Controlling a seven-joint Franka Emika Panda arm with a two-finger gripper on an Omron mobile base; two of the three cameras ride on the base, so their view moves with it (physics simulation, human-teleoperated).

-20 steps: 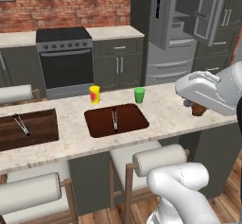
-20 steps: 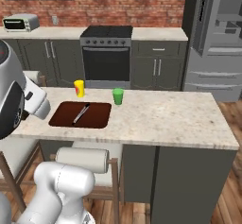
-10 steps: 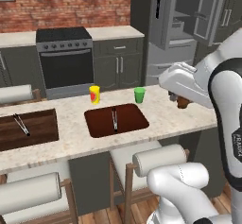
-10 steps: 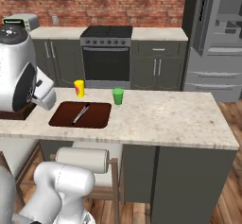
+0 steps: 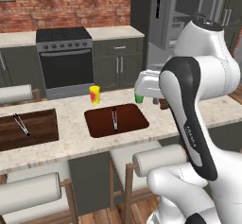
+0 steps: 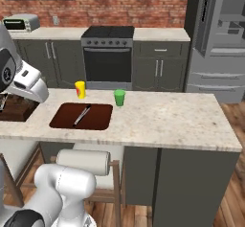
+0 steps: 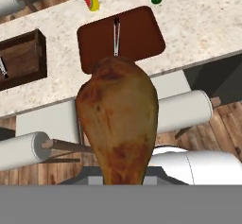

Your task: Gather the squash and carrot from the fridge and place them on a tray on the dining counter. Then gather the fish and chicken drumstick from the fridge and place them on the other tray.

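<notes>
A large browned chicken drumstick (image 7: pixel 118 124) hangs in my gripper (image 5: pixel 157 101), which is shut on it, above the near edge of the dining counter (image 5: pixel 71 138). My own arm hides most of the gripper in the left base view. Beyond the drumstick lies a dark brown tray (image 7: pixel 137 38) holding only tongs (image 7: pixel 116 36). To its left is a wooden tray (image 7: pixel 23 60), also with tongs. The same trays show as the dark tray (image 5: pixel 116 120) and the wooden tray (image 5: pixel 28 128). The squash, carrot and fish are out of view.
A yellow cup (image 5: pixel 95 94) and a green cup (image 6: pixel 119 97) stand behind the dark tray. Padded stools (image 5: pixel 160 159) line the counter's near side. The fridge (image 6: pixel 217 34) stands open at the back right, past the cabinets right of the stove (image 6: pixel 109 53).
The arm has swung left from the counter's right end toward the dark tray, carrying the drumstick. The base and the things on the counter have stayed put.
</notes>
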